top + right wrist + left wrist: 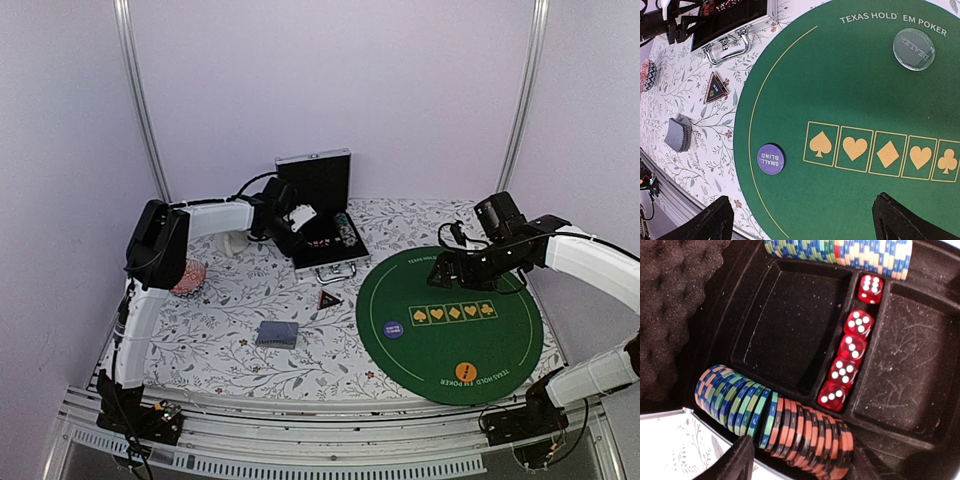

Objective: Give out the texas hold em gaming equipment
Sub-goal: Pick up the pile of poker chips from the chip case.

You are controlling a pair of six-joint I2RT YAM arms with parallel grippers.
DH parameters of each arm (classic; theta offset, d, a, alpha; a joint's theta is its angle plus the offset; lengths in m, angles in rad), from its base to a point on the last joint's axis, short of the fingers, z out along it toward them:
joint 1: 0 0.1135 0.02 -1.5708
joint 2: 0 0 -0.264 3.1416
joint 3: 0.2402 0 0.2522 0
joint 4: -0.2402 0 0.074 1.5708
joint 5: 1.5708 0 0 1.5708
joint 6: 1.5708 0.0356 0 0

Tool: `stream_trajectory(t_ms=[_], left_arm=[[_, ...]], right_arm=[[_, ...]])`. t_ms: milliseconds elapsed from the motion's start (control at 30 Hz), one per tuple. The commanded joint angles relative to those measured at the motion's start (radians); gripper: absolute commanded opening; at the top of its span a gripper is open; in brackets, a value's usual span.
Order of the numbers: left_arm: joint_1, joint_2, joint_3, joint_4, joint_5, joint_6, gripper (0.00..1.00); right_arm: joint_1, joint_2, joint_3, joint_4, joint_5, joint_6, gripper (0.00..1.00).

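Partly open and empty, left end effector (305, 228) hovers over the twelve-o'clock chip case (322, 178), right end effector (802, 220) wide open and empty over the green mat (450, 345).

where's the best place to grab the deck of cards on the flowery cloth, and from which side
Come straight down from above and pinch the deck of cards across its two long edges. It lies flat on the floral cloth as a low squared stack with bare cloth all round, so the fingers should fit down both sides. Closing low would likely catch the whole stack.
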Motion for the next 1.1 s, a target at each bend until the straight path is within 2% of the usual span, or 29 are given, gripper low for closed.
stream_trajectory(t_ms=[0, 167, 300, 567, 700, 1067], left_arm=[[0.023, 0.010, -0.005, -0.032, -0.001, -0.005, 0.61], [0.025, -0.006, -0.027, -0.031, 0.070, 0.006, 0.56], [0.028, -0.016, -0.046, -0.021, 0.115, 0.001, 0.46], [0.032, -0.019, -0.058, -0.022, 0.166, 0.007, 0.38], [0.032, -0.019, -0.052, -0.030, 0.205, 0.009, 0.38], [0.031, -0.010, -0.048, -0.042, 0.217, 0.019, 0.50]], right_arm=[[-0.002, -0.012, 0.003, 0.003, -0.022, 0.003, 0.99], [-0.002, 0.002, 0.013, 0.002, -0.026, 0.001, 0.99], [-0.002, -0.004, 0.009, 0.000, -0.021, 0.002, 0.99], [-0.003, -0.034, -0.020, -0.001, -0.006, 0.007, 0.99], [-0.002, -0.036, -0.023, -0.003, -0.007, 0.010, 0.99], [-0.003, -0.033, -0.020, 0.002, -0.009, 0.011, 0.99]])
